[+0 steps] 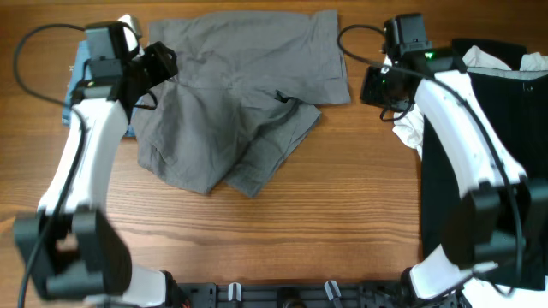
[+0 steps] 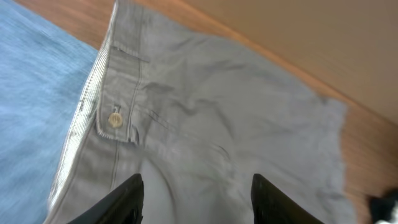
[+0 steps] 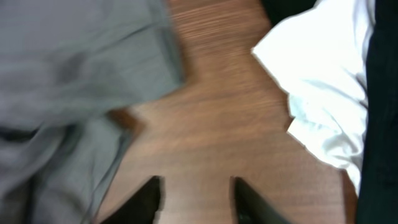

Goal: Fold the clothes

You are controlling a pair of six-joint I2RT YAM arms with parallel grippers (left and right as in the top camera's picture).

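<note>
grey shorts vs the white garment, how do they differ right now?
Pose: the grey shorts lie spread mid-table, partly folded over; the white garment is bunched against the black garment on the right. Detail: the grey shorts show a waistband button; the white garment shows none. Both rest on the wooden table.

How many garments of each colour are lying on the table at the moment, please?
Grey shorts: 1
Light-blue garment: 1
Black garment: 1
White garment: 1 (its patches around the black one are counted as a single piece)
Total: 4
</note>
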